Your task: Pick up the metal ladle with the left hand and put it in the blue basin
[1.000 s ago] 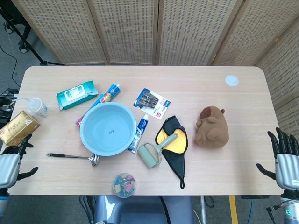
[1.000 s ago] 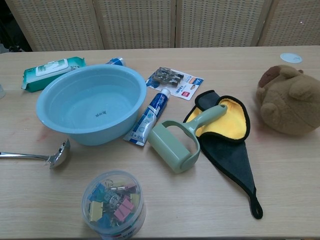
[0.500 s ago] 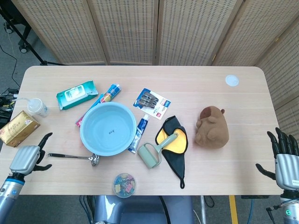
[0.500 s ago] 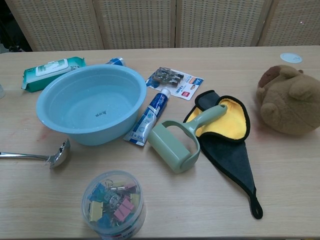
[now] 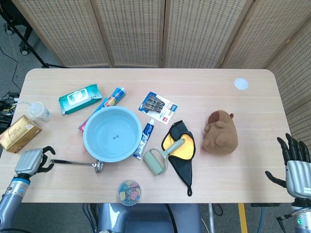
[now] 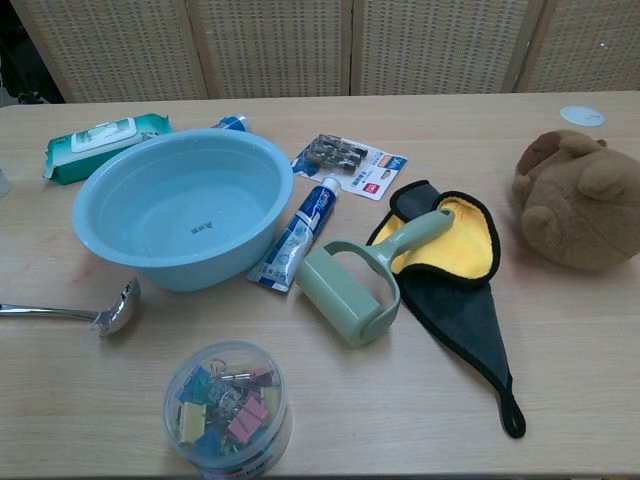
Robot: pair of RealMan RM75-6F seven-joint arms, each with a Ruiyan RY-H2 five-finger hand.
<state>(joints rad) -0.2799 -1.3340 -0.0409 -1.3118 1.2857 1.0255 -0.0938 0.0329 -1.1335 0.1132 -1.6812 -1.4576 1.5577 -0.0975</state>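
Note:
The metal ladle [image 5: 73,162] lies flat on the table in front of the blue basin [image 5: 86,127], its bowl [image 6: 116,311] near the basin's front wall [image 6: 170,268] and its handle pointing left. My left hand [image 5: 30,161] sits at the tip of the handle in the head view, fingers curved above and below it. Whether they touch it I cannot tell. The basin holds nothing. My right hand [image 5: 295,167] hovers off the table's right front corner, fingers spread, holding nothing. The chest view shows neither hand.
A tub of binder clips [image 5: 129,191] stands just in front of the ladle's bowl. A gold box [image 5: 19,132] and a small bottle [image 5: 39,111] lie behind the left hand. A green roller [image 5: 156,160], toothpaste [image 5: 146,137], dark cloth [image 5: 182,167] and plush toy [image 5: 221,132] lie to the right.
My left hand has come down to the ladle's handle tip, and its spread fingers have curled inward. The ladle and right hand have stayed put.

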